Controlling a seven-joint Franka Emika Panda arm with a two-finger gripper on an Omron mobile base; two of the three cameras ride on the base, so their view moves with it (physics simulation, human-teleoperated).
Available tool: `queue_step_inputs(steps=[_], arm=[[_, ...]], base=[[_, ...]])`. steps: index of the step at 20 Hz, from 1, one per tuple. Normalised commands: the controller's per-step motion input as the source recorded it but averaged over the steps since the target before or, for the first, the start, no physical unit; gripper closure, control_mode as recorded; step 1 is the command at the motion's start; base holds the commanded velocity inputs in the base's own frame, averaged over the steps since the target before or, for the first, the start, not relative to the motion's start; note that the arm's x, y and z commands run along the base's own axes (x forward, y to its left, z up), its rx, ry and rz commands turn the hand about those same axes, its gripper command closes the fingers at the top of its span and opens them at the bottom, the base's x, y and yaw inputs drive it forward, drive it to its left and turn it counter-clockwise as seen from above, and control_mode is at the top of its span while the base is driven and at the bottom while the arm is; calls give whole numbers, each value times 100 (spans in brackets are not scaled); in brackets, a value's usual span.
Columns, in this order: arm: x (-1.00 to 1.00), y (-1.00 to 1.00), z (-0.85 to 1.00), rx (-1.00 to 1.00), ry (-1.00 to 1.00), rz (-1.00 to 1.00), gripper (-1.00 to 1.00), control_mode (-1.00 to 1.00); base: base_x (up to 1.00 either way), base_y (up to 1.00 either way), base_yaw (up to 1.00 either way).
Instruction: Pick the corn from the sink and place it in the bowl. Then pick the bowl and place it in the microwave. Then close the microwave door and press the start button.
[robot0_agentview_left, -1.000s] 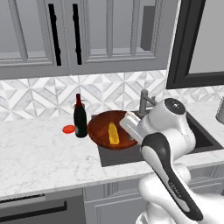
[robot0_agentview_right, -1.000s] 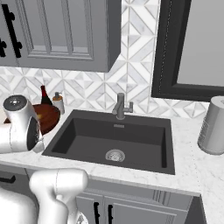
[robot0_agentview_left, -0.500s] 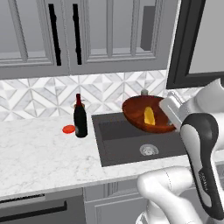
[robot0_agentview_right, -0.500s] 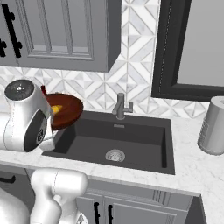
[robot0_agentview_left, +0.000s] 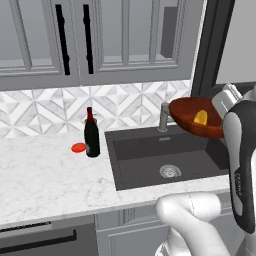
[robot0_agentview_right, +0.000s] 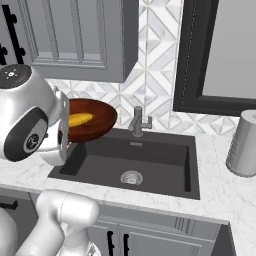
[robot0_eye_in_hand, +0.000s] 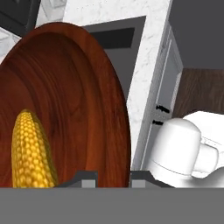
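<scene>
The claw (robot0_eye_in_hand: 113, 177) pinched the rim of the bowl (robot0_eye_in_hand: 83, 100). The corn (robot0_eye_in_hand: 30, 151) lay inside, at the lower left of the hand view.

bowl (robot0_agentview_left: 192, 120) w/ corn (robot0_agentview_left: 200, 118) held above sink (robot0_agentview_left: 150, 160), bottle (robot0_agentview_left: 91, 134) on counter (robot0_agentview_left: 45, 175).

corn (robot0_agentview_left: 200, 118) in bowl (robot0_agentview_left: 187, 114), bowl above sink (robot0_agentview_left: 150, 155); bottle (robot0_agentview_left: 91, 135) left

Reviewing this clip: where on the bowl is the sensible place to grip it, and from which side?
The thin rim of the bowl, taken edge-on from outside: it is wide and shallow, too broad to span. The end effector already pinches that rim, with the corn lying inside, above the sink.
</scene>
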Motion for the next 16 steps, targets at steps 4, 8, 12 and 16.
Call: queue_step_inputs(steps=[4,8,12,16], arm=[[-20,4,39,-6,-19,-1,100,-100],[-5,0,3,-8,-28,-1,100,-100],[-1,1,13,0,-4,-6,100,-100],[-15,7,14,-1,-20,0,100,-100]], base=[[0,0,0],[0,0,0],[0,0,0],[0,0,0]])
